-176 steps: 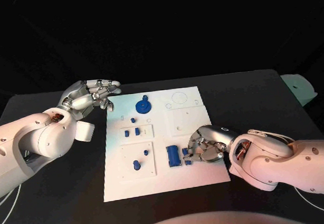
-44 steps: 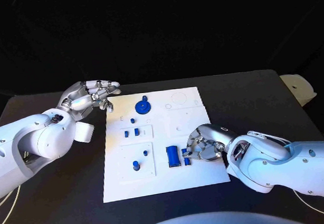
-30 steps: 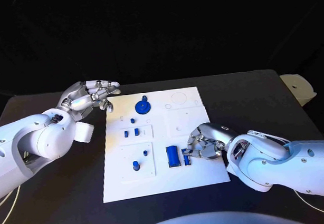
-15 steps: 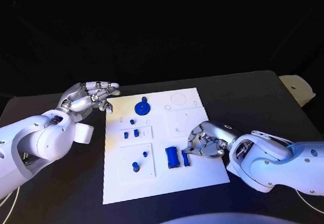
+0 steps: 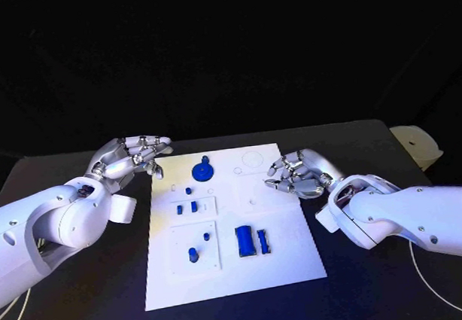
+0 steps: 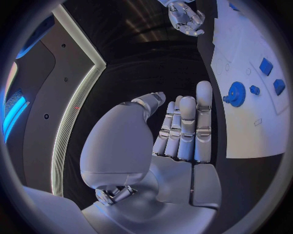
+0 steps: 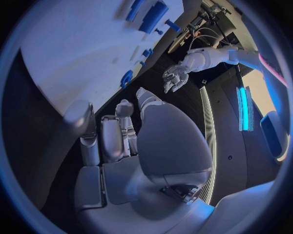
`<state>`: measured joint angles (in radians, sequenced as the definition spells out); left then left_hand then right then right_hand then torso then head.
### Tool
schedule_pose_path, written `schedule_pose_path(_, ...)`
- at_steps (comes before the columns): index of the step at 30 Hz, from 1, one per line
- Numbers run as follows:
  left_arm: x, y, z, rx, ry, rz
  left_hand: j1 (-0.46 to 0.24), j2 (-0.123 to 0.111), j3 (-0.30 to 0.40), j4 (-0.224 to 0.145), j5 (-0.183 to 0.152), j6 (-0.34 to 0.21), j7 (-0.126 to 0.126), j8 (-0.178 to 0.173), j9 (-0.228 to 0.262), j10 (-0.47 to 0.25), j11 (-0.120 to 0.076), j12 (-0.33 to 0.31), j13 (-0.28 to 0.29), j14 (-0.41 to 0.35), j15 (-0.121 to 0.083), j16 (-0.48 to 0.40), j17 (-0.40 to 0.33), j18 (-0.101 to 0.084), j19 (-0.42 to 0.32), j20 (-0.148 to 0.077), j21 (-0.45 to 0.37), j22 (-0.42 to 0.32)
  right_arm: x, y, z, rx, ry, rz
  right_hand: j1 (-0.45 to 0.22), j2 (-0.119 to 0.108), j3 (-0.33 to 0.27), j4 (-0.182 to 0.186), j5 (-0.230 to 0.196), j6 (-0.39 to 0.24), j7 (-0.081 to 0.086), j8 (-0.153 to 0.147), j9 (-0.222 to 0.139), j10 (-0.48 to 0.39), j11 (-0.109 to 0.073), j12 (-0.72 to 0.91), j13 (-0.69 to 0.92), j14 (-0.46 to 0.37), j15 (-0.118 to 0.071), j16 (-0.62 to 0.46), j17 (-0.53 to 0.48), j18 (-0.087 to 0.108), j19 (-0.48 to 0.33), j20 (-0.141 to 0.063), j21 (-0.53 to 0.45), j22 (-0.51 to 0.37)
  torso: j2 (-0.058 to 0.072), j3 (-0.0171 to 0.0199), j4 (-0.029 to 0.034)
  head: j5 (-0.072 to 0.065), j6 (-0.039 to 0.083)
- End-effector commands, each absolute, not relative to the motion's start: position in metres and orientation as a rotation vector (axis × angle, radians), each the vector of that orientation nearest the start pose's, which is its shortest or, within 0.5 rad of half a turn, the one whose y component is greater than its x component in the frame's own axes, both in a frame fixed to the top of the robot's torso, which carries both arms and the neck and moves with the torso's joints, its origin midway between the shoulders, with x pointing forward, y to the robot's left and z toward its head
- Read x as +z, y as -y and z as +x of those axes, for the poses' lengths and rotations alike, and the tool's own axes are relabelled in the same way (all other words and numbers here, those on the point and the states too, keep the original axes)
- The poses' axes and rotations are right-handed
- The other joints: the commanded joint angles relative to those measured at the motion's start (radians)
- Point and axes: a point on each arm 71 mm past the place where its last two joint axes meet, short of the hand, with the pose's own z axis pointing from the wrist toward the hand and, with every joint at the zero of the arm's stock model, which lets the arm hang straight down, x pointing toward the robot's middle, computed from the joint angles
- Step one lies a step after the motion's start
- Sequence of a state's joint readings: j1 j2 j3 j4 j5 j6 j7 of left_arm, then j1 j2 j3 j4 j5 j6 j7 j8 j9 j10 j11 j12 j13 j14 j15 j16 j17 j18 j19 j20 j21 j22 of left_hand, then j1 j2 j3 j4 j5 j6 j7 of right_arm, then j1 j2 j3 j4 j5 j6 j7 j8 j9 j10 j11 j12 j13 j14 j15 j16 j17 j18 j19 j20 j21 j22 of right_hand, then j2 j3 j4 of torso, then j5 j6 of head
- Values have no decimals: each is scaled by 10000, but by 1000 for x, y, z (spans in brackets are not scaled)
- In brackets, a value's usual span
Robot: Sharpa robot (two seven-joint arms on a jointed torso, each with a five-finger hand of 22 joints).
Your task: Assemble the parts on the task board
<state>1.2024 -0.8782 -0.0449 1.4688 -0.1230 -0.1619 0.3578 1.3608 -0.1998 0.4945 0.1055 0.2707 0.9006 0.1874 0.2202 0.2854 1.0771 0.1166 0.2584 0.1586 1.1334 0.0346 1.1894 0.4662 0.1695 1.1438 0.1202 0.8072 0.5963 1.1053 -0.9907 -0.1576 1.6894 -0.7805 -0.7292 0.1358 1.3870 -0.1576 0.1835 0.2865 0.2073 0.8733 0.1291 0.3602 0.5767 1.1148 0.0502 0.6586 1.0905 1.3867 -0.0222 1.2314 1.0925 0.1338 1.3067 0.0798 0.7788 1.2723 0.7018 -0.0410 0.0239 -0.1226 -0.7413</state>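
Observation:
The white task board [image 5: 289,264] lies in the middle of the black table. On it stand a blue round knob [image 5: 202,168] at the far end, several small blue pieces [image 5: 196,205] in the middle-left, and a wide blue block [image 5: 245,240] with a slim blue piece [image 5: 263,240] right beside it. My right hand [image 5: 298,173] hovers over the board's right edge, well beyond the block, holding nothing; its fingers [image 7: 122,141] are loosely extended. My left hand [image 5: 132,155] hangs off the board's far-left corner, empty, fingers [image 6: 183,129] straight, close to the knob [image 6: 236,91].
A pale object [image 5: 414,140] sits at the table's right edge. Bare black table [image 5: 90,293] runs along both sides of the board. The board's far right quarter [image 5: 278,201] carries only shallow white recesses.
My right hand has left the slim blue piece beside the block and moved away to the board's right edge. The left hand has stayed in place.

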Motion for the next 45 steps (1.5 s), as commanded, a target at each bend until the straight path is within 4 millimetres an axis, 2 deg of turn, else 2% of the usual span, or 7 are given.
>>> schedule_pose_path(1, -181, -239, 501, -15516, -14155, -9959, -128, -56, -119, 104, -48, -95, -26, 66, -15, -102, -12, 89, 3, -413, 29, -299, -177, 141, -287, 21, -292, -152, -235, 249, 442, 10425, -14938, 7842, 263, 37, 146, 6, -116, -522, 252, -187, -146, -809, 228, -785, -768, -1215, 229, -1868, -1952, 452, -1247, 208, -3552, -1503, -191, -46, -77, 53, 486)
schedule_pose_path(17, -205, -239, 526, -14692, -12642, -10856, 384, 256, -1455, 739, -253, -1111, -127, -414, -470, -1799, 919, -1578, -949, -3974, 1522, -8402, -3321, -59, -3430, 1710, -7186, -4701, -239, 249, 509, 11502, -14214, 9268, 627, -79, 1455, -93, -484, -144, 720, -1488, -1757, -678, 964, -5474, -8648, -3672, 1296, -9330, -6841, 515, -2856, 1338, -7157, -7883, -580, 93, 50, 249, 1211)
schedule_pose_path(18, -206, -237, 524, -14741, -13442, -10748, -3892, 1998, -4945, -1055, -2707, -9006, -1874, -2202, -2854, -10771, -1166, -2584, -1586, -11334, -346, -11894, -4662, -1695, -11438, -1202, -8072, -5963, -239, 253, 506, 10427, -14253, 9026, -3734, 1576, -1835, -2865, -2073, -8733, -1291, -3602, -5767, -3890, -502, -6586, -10905, -6824, 222, -12314, -10925, -1338, -6009, -798, -7788, -12723, -496, 46, 14, 222, 1183)
schedule_pose_path(20, -206, -237, 523, -14704, -13416, -10774, -4521, 1998, -4945, -1055, -2707, -9006, -1874, -2202, -2854, -10771, -1166, -2584, -1586, -11334, -346, -11894, -4662, -1695, -11438, -1202, -8072, -5963, -239, 251, 505, 10504, -14184, 9116, -4401, 1576, -1835, -2865, -2073, -8733, -1291, -3602, -5767, -11148, -502, -6586, -10905, -13867, 222, -12314, -10925, -1338, -13067, -798, -7788, -12723, -540, 61, 4, 263, 1193)
schedule_pose_path(27, -210, -229, 515, -14350, -13187, -11009, -6478, 1998, -4945, -1055, -2707, -9006, -1874, -2202, -2854, -10771, -1166, -2584, -1586, -11334, -346, -11894, -4662, -1695, -11438, -1202, -8072, -5963, -236, 232, 494, 11147, -13570, 9948, -6451, 1576, -1835, -2865, -2073, -8733, -1291, -3602, -5767, -11148, -502, -6586, -10905, -13867, 222, -12314, -10925, -1338, -13067, -798, -7788, -12723, -943, 197, -91, 637, 1278)
schedule_pose_path(28, -212, -226, 511, -14213, -13104, -11095, -13608, 1998, -4945, -1055, -2707, -9006, -1874, -2202, -2854, -10771, -1166, -2584, -1586, -11334, -346, -11894, -4662, -1695, -11438, -1202, -8072, -5963, -234, 226, 489, 11359, -13347, 10263, -13870, 1576, -1835, -2865, -2073, -8733, -1291, -3602, -5767, -11148, -502, -6586, -10905, -13867, 222, -12314, -10925, -1338, -13067, -798, -7788, -12723, -1091, 247, -125, 775, 1310)
schedule_pose_path(45, -224, -193, 463, -12341, -12198, -12067, -13608, 1998, -4945, -1055, -2707, -9006, -1874, -2202, -2854, -10771, -1166, -2584, -1586, -11334, -346, -11894, -4662, -1695, -11438, -1202, -8072, -5963, -224, 192, 462, 12289, -12178, 12089, -13870, 1576, -1835, -2865, -2073, -8733, -1291, -3602, -5767, -11148, -502, -6586, -10905, -13867, 222, -12314, -10925, -1338, -13067, -798, -7788, -12723, -1576, 410, -239, 1226, 1413)
